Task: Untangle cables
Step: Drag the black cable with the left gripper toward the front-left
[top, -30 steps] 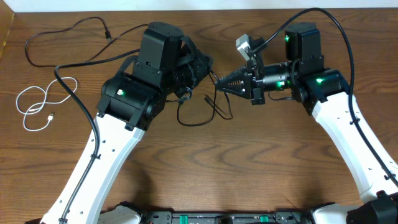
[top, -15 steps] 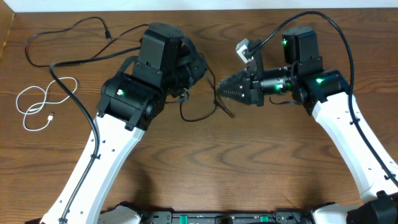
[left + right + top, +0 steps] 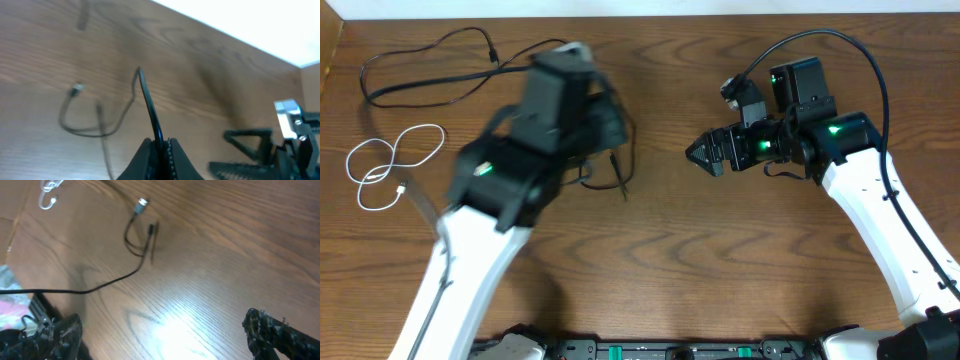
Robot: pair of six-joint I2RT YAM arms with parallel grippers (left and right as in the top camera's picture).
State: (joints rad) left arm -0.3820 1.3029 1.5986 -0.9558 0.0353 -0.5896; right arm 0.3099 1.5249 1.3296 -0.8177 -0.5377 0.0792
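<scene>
My left gripper [image 3: 161,150] is shut on a thin black cable [image 3: 148,102], which rises from the jaws and loops down to a small plug [image 3: 76,89] over the table. From overhead, this black cable [image 3: 616,172] trails below the blurred left arm. My right gripper [image 3: 701,153] stands open and apart from it to the right, with nothing between its fingers [image 3: 272,327]. The right wrist view shows the same black cable [image 3: 134,244] farther off. A white cable [image 3: 386,166] lies coiled at the far left. Another black cable [image 3: 432,62] lies at the back left.
The wooden table [image 3: 720,260] ends at a pale wall at the back. The table's left edge [image 3: 328,70] is close to the white cable. Thick black robot wires [image 3: 820,40] arch over the right arm.
My right gripper has opened, let go of the black cable and drawn back to the right. The left arm has swung left, dragging the black cable along.
</scene>
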